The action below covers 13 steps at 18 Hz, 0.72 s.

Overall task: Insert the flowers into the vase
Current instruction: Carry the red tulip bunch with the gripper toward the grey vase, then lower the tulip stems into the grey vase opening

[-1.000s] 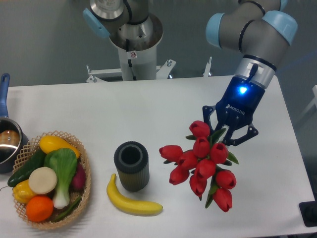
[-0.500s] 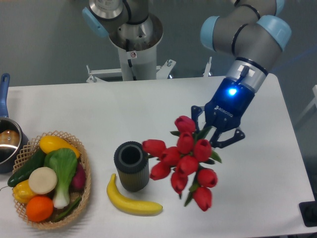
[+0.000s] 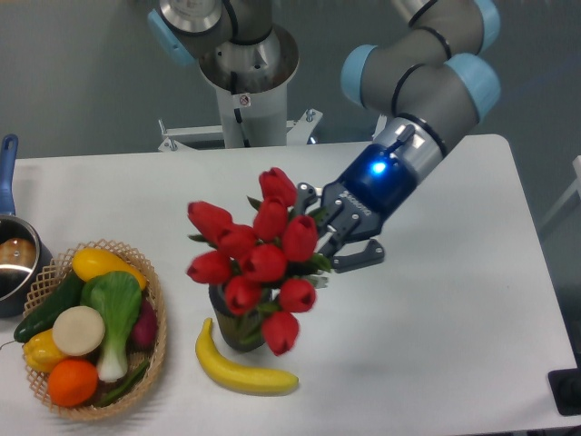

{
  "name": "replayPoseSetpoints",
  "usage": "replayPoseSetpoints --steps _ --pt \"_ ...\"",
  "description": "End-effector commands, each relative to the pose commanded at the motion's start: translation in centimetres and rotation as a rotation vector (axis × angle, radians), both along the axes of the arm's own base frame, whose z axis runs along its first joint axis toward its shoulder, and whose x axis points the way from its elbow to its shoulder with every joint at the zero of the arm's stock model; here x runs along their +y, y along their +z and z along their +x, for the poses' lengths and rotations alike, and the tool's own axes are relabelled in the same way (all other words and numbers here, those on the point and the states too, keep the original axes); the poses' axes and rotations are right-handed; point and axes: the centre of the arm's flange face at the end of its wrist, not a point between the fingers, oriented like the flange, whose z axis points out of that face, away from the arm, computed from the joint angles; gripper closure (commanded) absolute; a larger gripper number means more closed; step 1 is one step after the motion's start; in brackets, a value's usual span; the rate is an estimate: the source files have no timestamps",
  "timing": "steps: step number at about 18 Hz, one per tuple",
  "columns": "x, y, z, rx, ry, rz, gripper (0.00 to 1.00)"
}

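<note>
our tool (image 3: pixel 332 238) is closed on the stems of the flowers (image 3: pixel 259 259), just beside the leaves. from the tool the bunch runs toward 8 o'clock, its long axis tilted, the red heads high and the stems low. the vase (image 3: pixel 238 325) stands on the desk (image 3: pixel 454 327) under the bunch, mostly hidden by it. we judge the stems must go down before they can enter the mouth. we count one bunch of about ten buds, one vase, one banana (image 3: pixel 243 368) at 6 o'clock of the vase.
</note>
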Motion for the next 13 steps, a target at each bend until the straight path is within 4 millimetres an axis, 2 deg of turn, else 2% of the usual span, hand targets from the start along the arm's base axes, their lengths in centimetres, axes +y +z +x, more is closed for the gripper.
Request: replayPoseSetpoints --steps 2,6,13 --pt "0.2 -1.1 1.0 -0.005 -0.017 0.008 0.81" --pt "0.6 0.9 2.6 -0.026 -0.060 0.090 0.80" --pt "0.7 -1.2 3.9 -0.071 -0.073 0.077 0.80"
